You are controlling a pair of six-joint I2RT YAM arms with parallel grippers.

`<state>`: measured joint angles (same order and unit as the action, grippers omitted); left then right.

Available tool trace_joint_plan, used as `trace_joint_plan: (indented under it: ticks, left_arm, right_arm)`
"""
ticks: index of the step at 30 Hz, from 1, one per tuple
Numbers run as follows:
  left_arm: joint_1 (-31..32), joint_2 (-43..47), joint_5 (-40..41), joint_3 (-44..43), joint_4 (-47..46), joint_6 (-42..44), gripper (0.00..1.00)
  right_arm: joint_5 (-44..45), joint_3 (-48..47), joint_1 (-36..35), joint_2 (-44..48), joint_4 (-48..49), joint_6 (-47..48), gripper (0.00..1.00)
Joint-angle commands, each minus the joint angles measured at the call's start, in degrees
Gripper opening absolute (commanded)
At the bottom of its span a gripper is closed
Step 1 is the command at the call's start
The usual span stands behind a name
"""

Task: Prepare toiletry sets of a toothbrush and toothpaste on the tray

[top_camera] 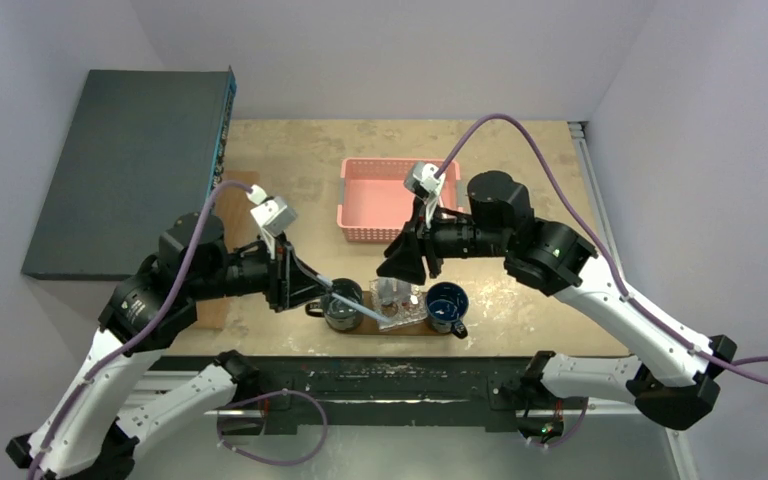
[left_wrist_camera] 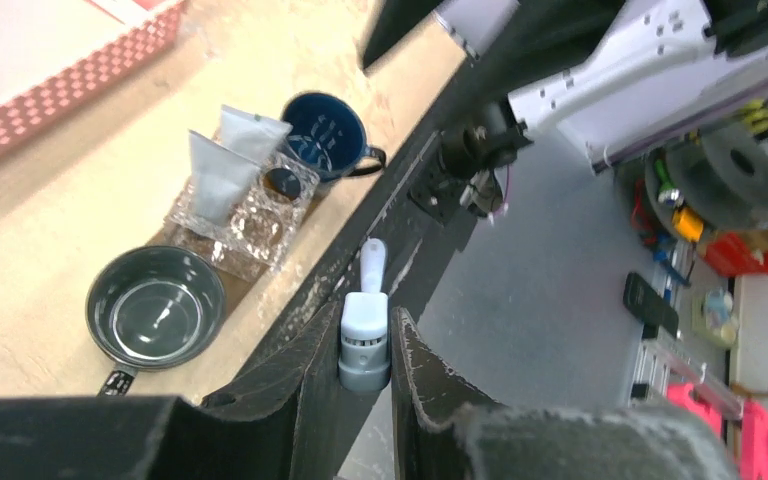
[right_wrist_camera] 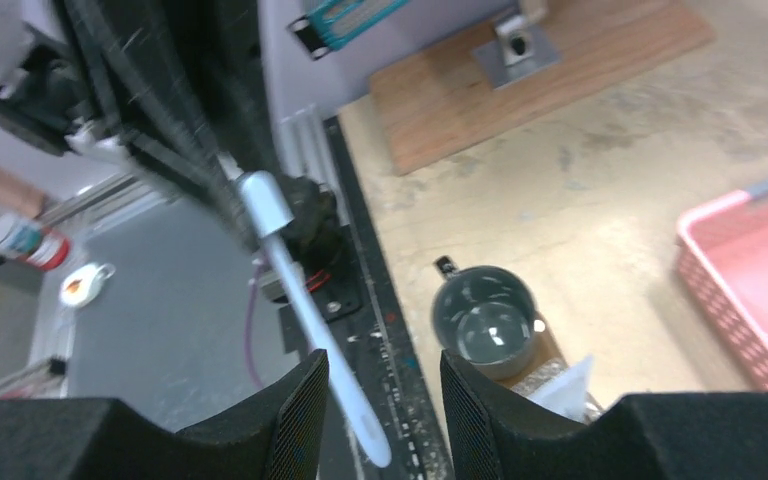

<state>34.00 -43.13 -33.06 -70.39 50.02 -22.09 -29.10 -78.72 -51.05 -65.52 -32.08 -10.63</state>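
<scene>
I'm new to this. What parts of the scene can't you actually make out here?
- Tray: top view, mostly covered by what stands on it.
- Toothbrush: left wrist view, length hard to judge, seen nearly end-on.
- Toothpaste tubes: print too small in every view.
- Pink basket: right wrist view, cut by the edge.

Pale lavender walls (top_camera: 380, 50) surround your worn plywood table (top_camera: 530, 170). A dark grey slab (top_camera: 120, 160) sits at its left; you see grey floor (left_wrist_camera: 560, 300) beyond the near edge.

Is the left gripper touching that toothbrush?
Touching. The left wrist view shows the left gripper shut on the toothbrush, pressed against its thick end on both sides with no gap.
</scene>
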Motion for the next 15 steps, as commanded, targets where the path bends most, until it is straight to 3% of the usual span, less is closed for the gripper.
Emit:
trace_joint_plan:
  ticks: [1,5,15]
  left_arm:
    - [11.67,-2.08,18.59,-1.69,1.75,-1.87,0.0]
    - [18.85,-3.67,30.26,-3.09,2.21,-3.61,0.0]
    - [33.09,-12.82,50.14,-6.82,2.89,-6.57,0.0]
  right_arm:
    - [14.4,1.04,-0.02,0.96,0.32,-2.68,0.47]
    - [20.83,1.71,-0.02,1.36,-0.59,-2.99,0.47]
    - [33.91,5.48,-0.02,3.23,-0.79,-4.49,0.45]
